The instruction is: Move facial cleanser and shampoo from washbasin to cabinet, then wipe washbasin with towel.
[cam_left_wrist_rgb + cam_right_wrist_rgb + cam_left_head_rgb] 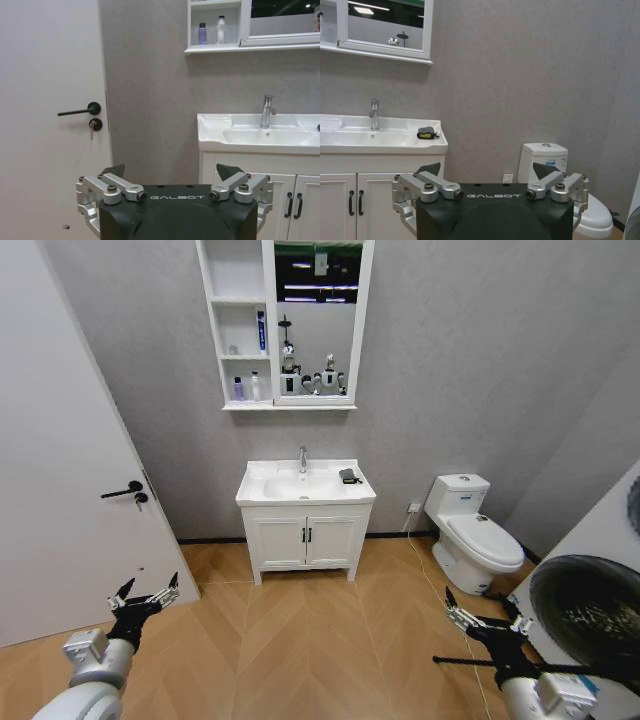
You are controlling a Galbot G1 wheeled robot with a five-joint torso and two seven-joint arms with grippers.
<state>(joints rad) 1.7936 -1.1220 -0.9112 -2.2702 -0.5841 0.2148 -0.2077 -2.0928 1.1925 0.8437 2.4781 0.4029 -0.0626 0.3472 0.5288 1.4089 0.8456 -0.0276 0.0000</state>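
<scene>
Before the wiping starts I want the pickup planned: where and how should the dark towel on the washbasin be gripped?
Grip the towel across its folded body, coming straight down from above. It lies flat and low on the washbasin's right rim, beside the bowl, so a side approach would meet the ceramic. The right gripper, jaws open, is on that side.

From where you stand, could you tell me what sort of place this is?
Most likely a bathroom: a white rectangular ceramic washbasin with a chrome tap, a white toilet, and a white-framed wall mirror above the basin.
</scene>
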